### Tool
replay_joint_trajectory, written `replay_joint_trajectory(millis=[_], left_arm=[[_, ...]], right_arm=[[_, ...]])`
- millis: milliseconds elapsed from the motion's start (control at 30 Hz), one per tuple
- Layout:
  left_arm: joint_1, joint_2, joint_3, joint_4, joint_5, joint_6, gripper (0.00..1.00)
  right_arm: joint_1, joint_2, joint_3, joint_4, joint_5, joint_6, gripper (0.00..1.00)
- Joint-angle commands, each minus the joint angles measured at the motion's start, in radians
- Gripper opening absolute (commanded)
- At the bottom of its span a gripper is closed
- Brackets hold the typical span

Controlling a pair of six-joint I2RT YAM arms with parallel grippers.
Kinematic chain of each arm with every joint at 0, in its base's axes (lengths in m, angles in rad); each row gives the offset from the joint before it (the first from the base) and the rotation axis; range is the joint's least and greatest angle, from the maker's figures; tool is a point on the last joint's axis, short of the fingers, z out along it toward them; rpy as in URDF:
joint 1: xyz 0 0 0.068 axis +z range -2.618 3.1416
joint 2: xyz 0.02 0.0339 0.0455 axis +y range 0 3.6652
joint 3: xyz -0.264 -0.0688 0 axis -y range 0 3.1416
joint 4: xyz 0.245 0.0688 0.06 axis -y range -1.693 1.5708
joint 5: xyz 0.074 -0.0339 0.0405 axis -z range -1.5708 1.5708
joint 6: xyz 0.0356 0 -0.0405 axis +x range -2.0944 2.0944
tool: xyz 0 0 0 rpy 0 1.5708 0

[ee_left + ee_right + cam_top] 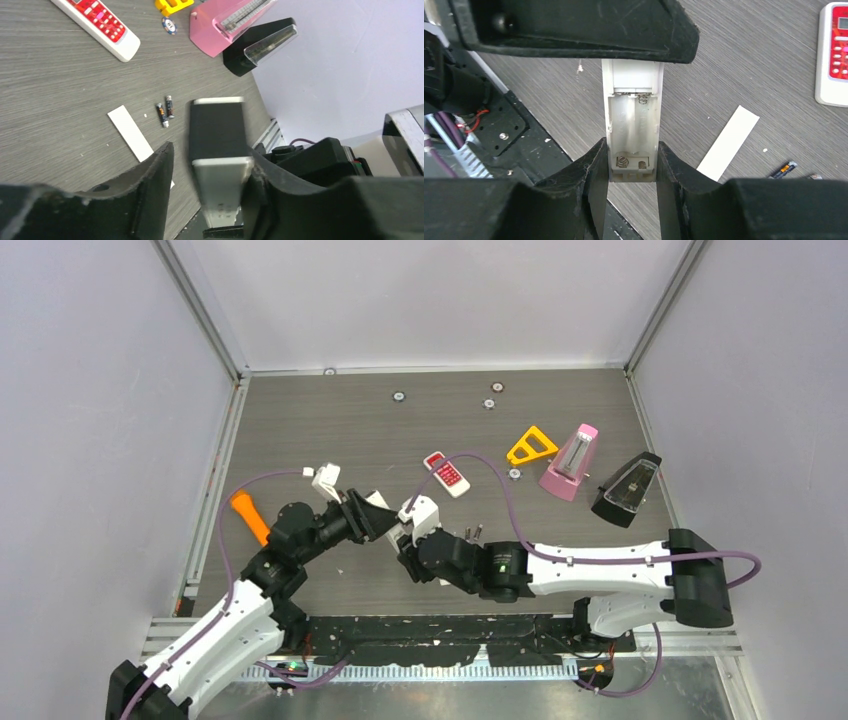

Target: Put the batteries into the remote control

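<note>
Remote control clenched in right claw
Left claw is spread around its end; batteries are laid nearby.

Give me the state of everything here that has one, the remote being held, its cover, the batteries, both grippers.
white remote: battery bay open and empty.
battery cover: off, flat on the table.
two batteries: loose on the table, side by side.
red-buttoned remote: face up on the table.
right gripper: shut on the white remote.
left gripper: open around the remote's other end.
</note>
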Motion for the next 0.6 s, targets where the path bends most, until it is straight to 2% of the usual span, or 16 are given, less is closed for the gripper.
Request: replay_joint_trajectory(millis=[0,133,200,233,267,300,400,467,567], left_arm=[[-0.001,0.035,0.035,0.013,-0.016,-0.033,0.41],[-0.001,0.028,0.025,0.009,-0.022,-0.036,0.18],[0.000,0.017,0.013,0.009,-0.028,-0.034,0.05],[-0.001,0.012,0.006,0.009,-0.032,-0.029,0.00],[0.000,0.009,0.000,0.010,-0.036,-0.026,0.00],[-0.001,0.006,-0.008,0.014,-0.036,-0.019,0.00],[-0.001,-0.006,-0.020,0.001,-0.045,0.029,0.00],[-0.001,-0.018,-0.014,-0.050,-0.072,0.071,0.00],[-0.001,-0.049,-0.016,-0.109,-0.117,0.119,0.00]], right_arm=[[0.024,0.031,0.066,0.027,0.094,-0.015,0.06],[0.030,0.047,0.071,0.022,0.095,0.012,0.06],[0.031,0.045,0.074,0.011,0.083,0.032,0.10],[0.030,0.038,0.074,0.002,0.076,0.048,0.20],[0.030,0.032,0.074,0.000,0.054,0.056,0.28],[0.030,0.016,0.074,-0.011,0.043,0.074,0.44],[0.030,-0.033,0.075,-0.045,0.003,0.129,0.71],[0.030,-0.084,0.067,-0.089,0.010,0.174,0.75],[0.025,-0.190,0.034,-0.190,0.063,0.250,0.76]])
